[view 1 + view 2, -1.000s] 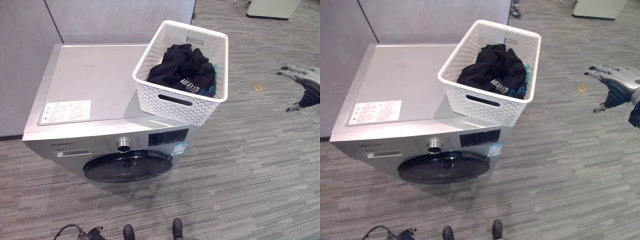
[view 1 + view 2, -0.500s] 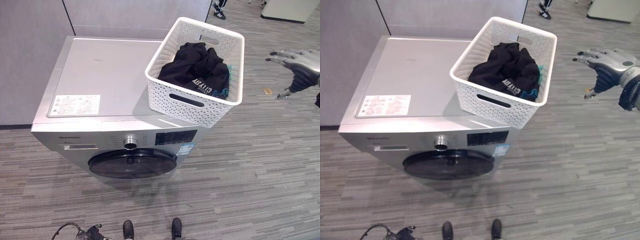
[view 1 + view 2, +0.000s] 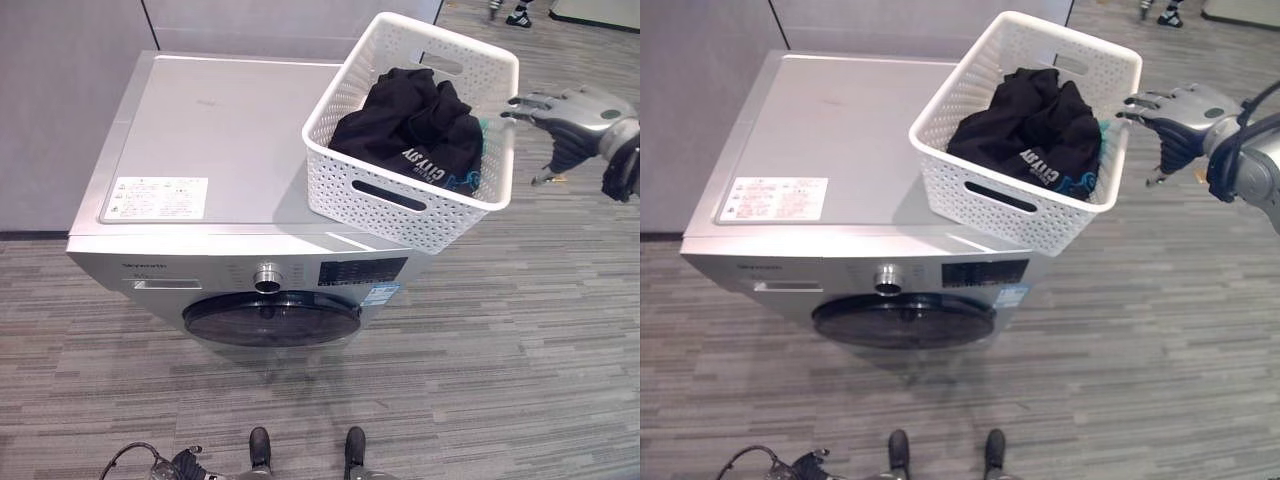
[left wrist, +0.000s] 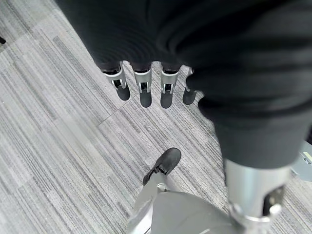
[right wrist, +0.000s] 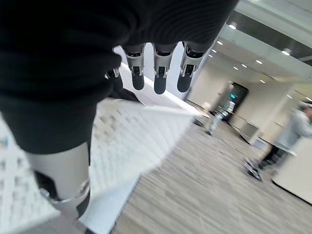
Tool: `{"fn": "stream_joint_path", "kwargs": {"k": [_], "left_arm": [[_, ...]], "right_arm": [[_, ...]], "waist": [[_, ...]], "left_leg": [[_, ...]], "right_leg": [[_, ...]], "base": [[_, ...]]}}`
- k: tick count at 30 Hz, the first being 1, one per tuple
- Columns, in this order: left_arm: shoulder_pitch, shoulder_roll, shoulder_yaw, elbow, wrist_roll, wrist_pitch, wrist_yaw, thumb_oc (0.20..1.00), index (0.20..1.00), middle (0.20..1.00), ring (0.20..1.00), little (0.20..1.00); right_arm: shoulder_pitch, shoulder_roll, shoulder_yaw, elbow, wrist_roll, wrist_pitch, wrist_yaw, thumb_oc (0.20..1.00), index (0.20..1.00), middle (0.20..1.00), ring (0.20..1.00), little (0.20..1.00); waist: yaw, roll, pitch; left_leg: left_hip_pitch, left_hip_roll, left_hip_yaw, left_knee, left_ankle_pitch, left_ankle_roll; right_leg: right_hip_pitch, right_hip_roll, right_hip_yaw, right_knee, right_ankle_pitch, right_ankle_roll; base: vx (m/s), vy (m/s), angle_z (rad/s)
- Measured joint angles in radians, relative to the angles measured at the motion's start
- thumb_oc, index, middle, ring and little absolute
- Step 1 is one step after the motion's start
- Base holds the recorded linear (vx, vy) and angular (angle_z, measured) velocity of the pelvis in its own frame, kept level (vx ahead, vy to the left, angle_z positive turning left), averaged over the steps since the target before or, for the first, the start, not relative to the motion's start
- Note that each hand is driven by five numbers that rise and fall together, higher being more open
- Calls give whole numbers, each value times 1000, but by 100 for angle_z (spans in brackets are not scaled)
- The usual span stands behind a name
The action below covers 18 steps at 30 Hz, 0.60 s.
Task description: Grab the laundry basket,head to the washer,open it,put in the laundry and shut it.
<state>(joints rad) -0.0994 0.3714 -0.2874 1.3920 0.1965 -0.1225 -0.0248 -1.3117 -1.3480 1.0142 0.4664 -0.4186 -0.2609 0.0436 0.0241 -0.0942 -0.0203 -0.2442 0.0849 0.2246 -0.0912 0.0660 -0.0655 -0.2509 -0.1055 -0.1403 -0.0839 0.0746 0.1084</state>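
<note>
1. Reaching in from the right, right hand [image 3: 1180,108] with fingers straight and spread, holding nothing, fingertips just beside the right rim of the laundry basket [image 3: 420,205]; contact not certain from either eye view.
2. Hanging low over the carpet floor [image 4: 58,146], left hand [image 4: 141,85] with fingers straight and relaxed, empty, well apart from the work.
3. Sitting on the right part of the washer top [image 3: 220,130], white perforated basket, its near right corner jutting past the front edge; not gripped by either hand.
4. Lying heaped inside the basket, dark laundry [image 3: 415,135], a bit of teal cloth showing at its right side; none of it in the drum.
5. Facing the robot, round dark washer door [image 3: 272,320] closed, knob [image 3: 267,277] and panel above it untouched.
6. Walking far off across the floor in the right wrist view, a person [image 5: 214,119], clear of the work.
7. Judging progress: arrival at the washer seemingly done, basket parked on top; still ahead, opening the door, moving the laundry into the drum, shutting the door.
</note>
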Motion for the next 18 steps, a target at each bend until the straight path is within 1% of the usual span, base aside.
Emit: {"fn": "stream_joint_path", "kwargs": {"k": [4,5,6,7,8,11,14,18], "left_arm": [[0,2,0,0,0,0,1,1000,1000,1000,1000,1000],[0,7,0,-1,0,0,1,1000,1000,1000,1000,1000],[0,11,-1,-2,0,0,1,1000,1000,1000,1000,1000],[-1,18,-1,-5,0,0,1,1000,1000,1000,1000,1000],[-1,18,-1,-5,0,0,1,1000,1000,1000,1000,1000],[-1,18,-1,-6,0,0,1,1000,1000,1000,1000,1000],[-1,18,-2,-7,0,0,1,1000,1000,1000,1000,1000],[-3,18,-2,-7,0,0,1,1000,1000,1000,1000,1000]], "right_arm": [[-1,1,1,-17,-15,0,-1,1000,1000,1000,1000,1000],[-18,2,35,-16,-24,0,1,589,589,589,589,589],[-28,2,56,-17,-28,0,2,520,520,520,520,520],[-58,2,122,-16,-40,-1,5,213,213,213,213,213],[-70,2,144,-16,-46,-3,6,200,200,200,200,200],[-94,2,187,-14,-68,-3,7,200,200,200,200,200],[-109,2,197,-27,-87,-9,7,200,200,200,200,200],[-108,4,186,-45,-85,-11,5,200,200,200,200,200]], "waist": [[13,-1,0],[15,-3,1],[15,-4,2],[14,-7,3],[14,-7,3],[13,-16,8],[12,-26,11],[13,-28,10]], "left_leg": [[-2,0,-1,0,1,0],[-2,-1,-1,0,1,0],[-2,-1,-1,0,1,0],[-2,0,-2,0,1,0],[-2,0,-2,0,1,0],[-3,0,-3,0,1,0],[-6,0,-3,0,1,-1],[-6,-3,-3,0,1,-1]], "right_leg": [[0,0,-4,0,0,0],[0,0,-4,0,0,0],[0,1,-5,0,0,0],[0,1,-5,0,0,0],[0,1,-5,0,0,0],[0,0,-5,0,0,0],[-4,1,-6,0,0,0],[-4,1,-6,0,0,0]], "base": [[4,1,1],[0,0,0],[0,0,0],[0,0,0],[0,0,0],[0,0,0],[0,0,0],[0,0,0]]}}
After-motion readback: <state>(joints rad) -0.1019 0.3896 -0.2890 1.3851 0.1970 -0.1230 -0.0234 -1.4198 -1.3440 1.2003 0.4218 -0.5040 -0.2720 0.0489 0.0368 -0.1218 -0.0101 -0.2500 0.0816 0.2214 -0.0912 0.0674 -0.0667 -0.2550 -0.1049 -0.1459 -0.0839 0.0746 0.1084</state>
